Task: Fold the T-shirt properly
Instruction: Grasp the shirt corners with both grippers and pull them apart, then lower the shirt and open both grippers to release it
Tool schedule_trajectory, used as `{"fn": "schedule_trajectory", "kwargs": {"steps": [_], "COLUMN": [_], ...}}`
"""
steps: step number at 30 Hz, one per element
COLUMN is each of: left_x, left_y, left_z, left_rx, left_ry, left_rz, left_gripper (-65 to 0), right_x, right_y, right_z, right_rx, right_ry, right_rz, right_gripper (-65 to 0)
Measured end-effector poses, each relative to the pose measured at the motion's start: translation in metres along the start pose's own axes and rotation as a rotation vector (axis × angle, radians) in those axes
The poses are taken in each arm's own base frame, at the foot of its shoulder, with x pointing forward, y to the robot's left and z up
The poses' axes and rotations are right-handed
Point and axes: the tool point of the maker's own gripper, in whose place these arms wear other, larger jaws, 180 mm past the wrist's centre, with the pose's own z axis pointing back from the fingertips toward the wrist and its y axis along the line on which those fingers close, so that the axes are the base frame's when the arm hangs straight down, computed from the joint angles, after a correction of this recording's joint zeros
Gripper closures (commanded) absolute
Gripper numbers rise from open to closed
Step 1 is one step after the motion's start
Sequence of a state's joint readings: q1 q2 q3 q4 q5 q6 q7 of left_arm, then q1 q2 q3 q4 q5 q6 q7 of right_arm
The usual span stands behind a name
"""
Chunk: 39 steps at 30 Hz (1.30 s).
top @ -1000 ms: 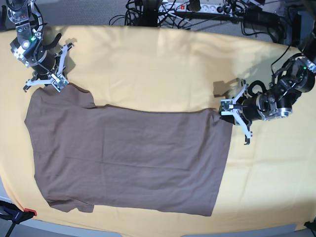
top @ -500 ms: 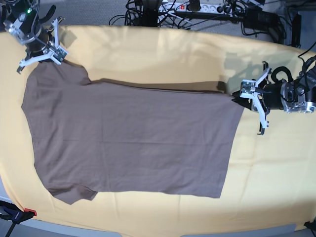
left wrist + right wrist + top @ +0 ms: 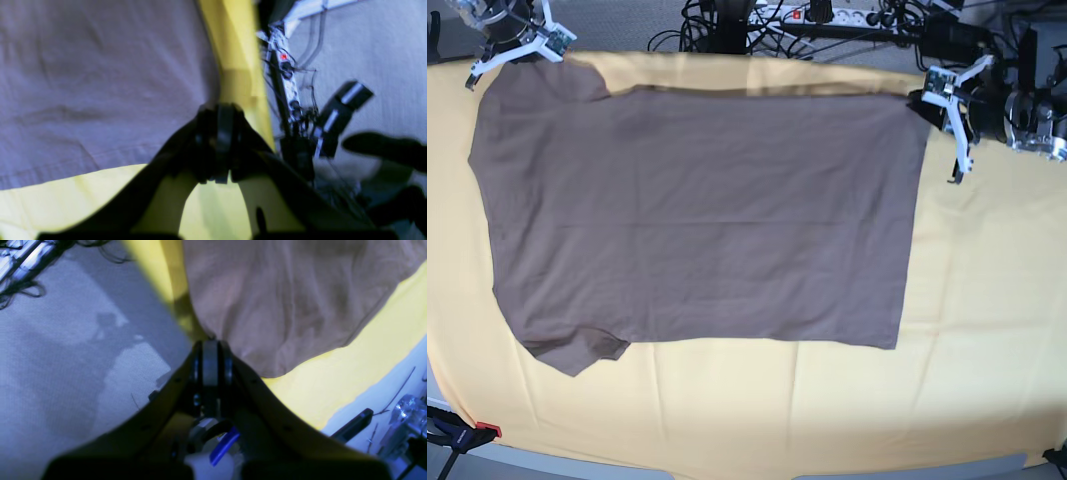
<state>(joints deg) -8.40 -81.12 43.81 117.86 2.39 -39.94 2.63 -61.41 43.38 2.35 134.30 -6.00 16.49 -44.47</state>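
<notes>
Closest to the lens in each wrist view, my pincers are pressed together on cloth. My left pincer [image 3: 217, 111] is clamped on a corner of the T-shirt [image 3: 100, 76], at the point where its stitched hem edge meets the side edge. My right pincer [image 3: 210, 343] is clamped on the shirt's sleeve end, where the fabric bunches into soft folds running away from the grip.

Further out, the base view shows the whole T-shirt [image 3: 697, 210] with its far edge lifted above the yellow cloth [image 3: 827, 400] that covers the bench. It occupies the upper left and centre of the frame, sleeves toward the left, hem toward the right. Its far edge is raised near the far edge of the bench, held at both ends: right pincer [image 3: 517, 35] at upper left, left pincer [image 3: 937, 95] at upper right.

Handling judgement: the fabric is thin, light and limp. It will drape and sag between two held points, drag across the cloth beneath, and wrinkle readily. Take hold at corners and seamed edges, where the doubled hem gives the jaws more to bite on, and keep both holds level so the edge remains taut.

View comparison: the wrist views confirm fabric actually pinched at each tip, which the base view renders too small to verify. Only the base view shows overall layout and the near sleeve [image 3: 577, 350], which lies slightly rumpled at lower left. No tag is discernible.
</notes>
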Motion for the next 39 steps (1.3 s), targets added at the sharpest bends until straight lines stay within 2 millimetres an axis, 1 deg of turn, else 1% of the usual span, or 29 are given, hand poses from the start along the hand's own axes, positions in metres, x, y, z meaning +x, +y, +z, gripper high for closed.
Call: {"fn": "schedule_trajectory", "kwargs": {"steps": [2, 6, 7, 9, 12, 14, 15, 17, 19, 21, 22, 25, 27, 31, 33, 37, 39], "left_x": [0.0, 0.012, 0.016, 0.023, 0.026, 0.031, 0.029, 0.016, 0.007, 0.003, 0.001, -0.011, -0.021, -0.026, -0.027, -0.028, -0.028], "left_y": [0.0, 0.002, 0.002, 0.002, 0.01, 0.021, 0.029, 0.048, 0.064, 0.073, 0.081, 0.101, 0.111, 0.123, 0.126, 0.126, 0.128], "left_z": [0.001, 0.001, 0.002, 0.001, -0.008, -0.015, -0.019, -0.025, -0.029, -0.032, -0.032, -0.024, -0.016, -0.008, -0.008, -0.013, -0.014], "left_rx": [0.0, 0.006, 0.007, 0.009, 0.036, 0.089, 0.128, 0.216, 0.284, 0.309, 0.331, 0.383, 0.408, 0.437, 0.452, 0.444, 0.454], "left_ry": [0.009, -0.017, -0.026, -0.04, -0.036, -0.044, -0.031, 0.028, 0.063, 0.062, 0.067, 0.103, 0.142, 0.141, 0.137, 0.13, 0.136], "left_rz": [-0.012, -0.04, -0.048, -0.06, -0.113, -0.123, -0.114, -0.091, -0.088, -0.081, -0.08, -0.078, -0.079, -0.049, -0.035, -0.023, -0.017], "left_gripper": [0.0, 0.0, 0.0, 0.0, 0.0, 0.0, 0.0, 0.0, 0.0, 0.0, 0.0, 0.0, 0.0, 0.0, 0.0, 0.0, 0.0], "right_x": [-0.001, 0.01, 0.014, 0.027, 0.059, 0.08, 0.084, 0.081, 0.076, 0.076, 0.075, 0.071, 0.069, 0.07, 0.07, 0.078, 0.073], "right_y": [0.002, -0.022, -0.025, -0.031, -0.047, -0.054, -0.056, -0.062, -0.082, -0.1, -0.107, -0.121, -0.131, -0.144, -0.145, -0.142, -0.144], "right_z": [0.0, 0.001, 0.001, 0.0, -0.001, 0.0, -0.004, -0.018, -0.031, -0.04, -0.043, -0.052, -0.052, -0.048, -0.048, -0.048, -0.054], "right_rx": [0.003, -0.12, -0.13, -0.133, -0.127, -0.104, -0.088, -0.069, -0.103, -0.131, -0.135, -0.15, -0.175, -0.203, -0.204, -0.173, -0.172], "right_ry": [0.002, -0.052, -0.073, -0.129, -0.271, -0.37, -0.395, -0.386, -0.373, -0.375, -0.371, -0.35, -0.336, -0.336, -0.337, -0.398, -0.391], "right_rz": [-0.009, 0.03, 0.031, 0.029, -0.023, -0.041, -0.051, -0.062, -0.091, -0.111, -0.104, -0.107, -0.101, -0.079, -0.077, -0.111, -0.124], "right_gripper": [0.0, 0.0, 0.0, 0.0, 0.0, 0.0, 0.0, 0.0, 0.0, 0.0, 0.0, 0.0, 0.0, 0.0, 0.0, 0.0, 0.0]}}
